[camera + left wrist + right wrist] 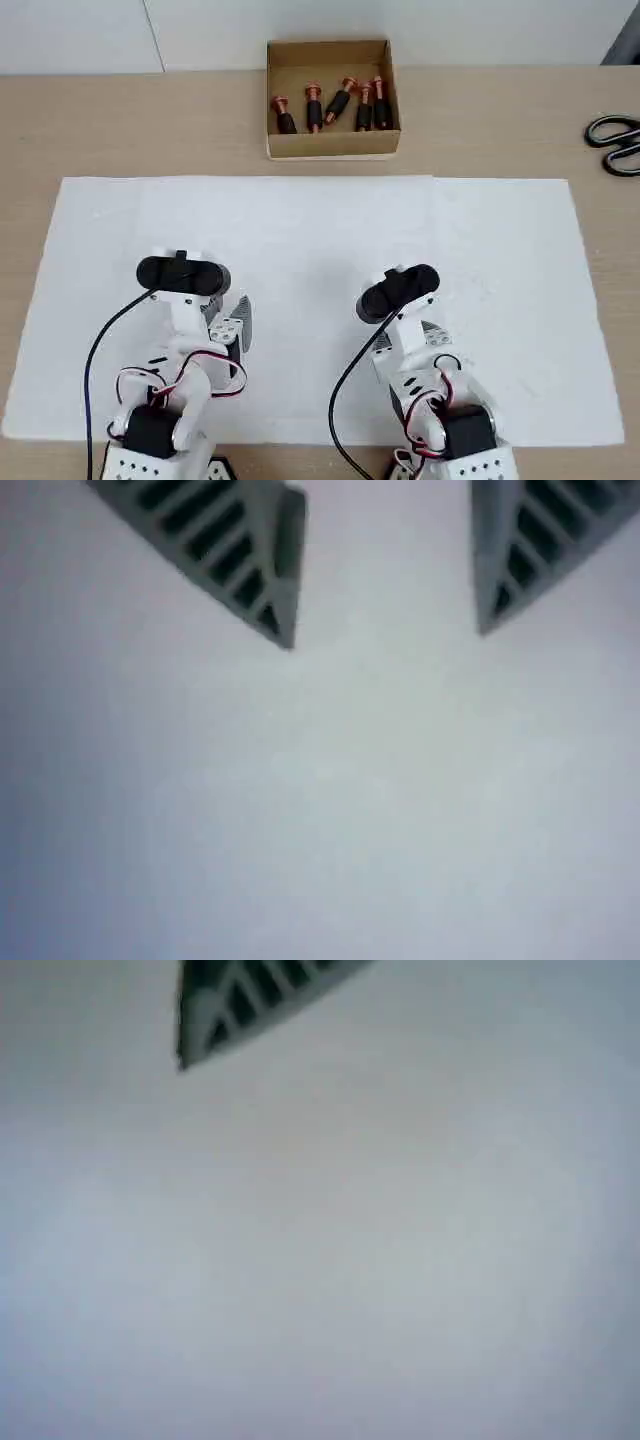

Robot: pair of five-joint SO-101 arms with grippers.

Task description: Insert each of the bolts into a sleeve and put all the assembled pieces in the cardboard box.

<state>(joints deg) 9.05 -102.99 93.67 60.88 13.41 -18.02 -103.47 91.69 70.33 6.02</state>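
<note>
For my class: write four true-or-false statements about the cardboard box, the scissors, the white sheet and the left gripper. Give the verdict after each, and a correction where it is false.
1. The cardboard box holds five assembled pieces. True.
2. The scissors lie on the white sheet. False: they lie on the bare table at its right edge, off the sheet.
3. The left gripper is clamped on a bolt. False: it is open, with nothing between its fingers, above the white sheet.
4. The cardboard box stands on the table beyond the sheet's far edge, not touching the sheet. True.
</note>
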